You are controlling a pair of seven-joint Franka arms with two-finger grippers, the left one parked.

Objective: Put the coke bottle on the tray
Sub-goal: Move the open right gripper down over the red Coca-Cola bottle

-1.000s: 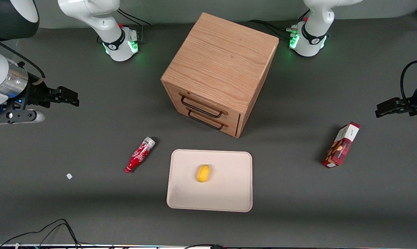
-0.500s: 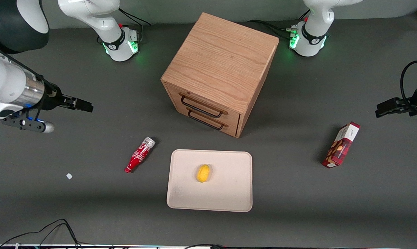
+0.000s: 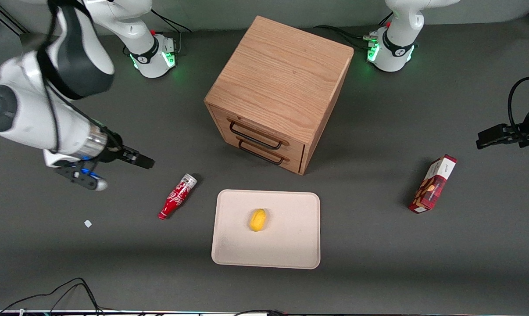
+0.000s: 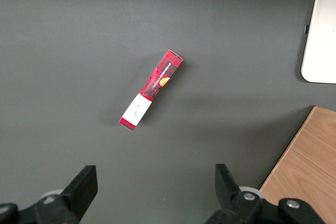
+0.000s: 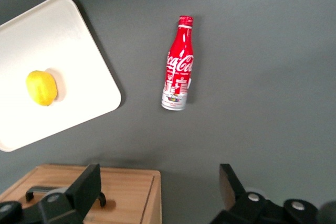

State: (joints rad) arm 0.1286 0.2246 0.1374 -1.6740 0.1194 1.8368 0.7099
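Note:
The coke bottle (image 3: 177, 196) is small, slim and red with white script. It lies on its side on the dark table beside the tray (image 3: 291, 245), toward the working arm's end, silvery base pointing toward the cabinet. It also shows in the right wrist view (image 5: 179, 68). The tray is large, flat and cream-beige and holds a yellow lemon (image 3: 258, 219). My gripper (image 3: 144, 161) hovers above the table, a little farther from the front camera than the bottle and apart from it. Its fingers (image 5: 86, 184) are spread wide and hold nothing.
A wooden cabinet (image 3: 282, 83) with two drawers and dark handles stands at the table's middle, farther from the front camera than the tray. A red snack box (image 3: 432, 184) lies toward the parked arm's end. A small white scrap (image 3: 87, 223) lies near the bottle.
My arm has swung in from the table's edge toward the bottle, and the gripper now hangs high above the table, off to the side of it. The bottle, tray and lemon have not moved.

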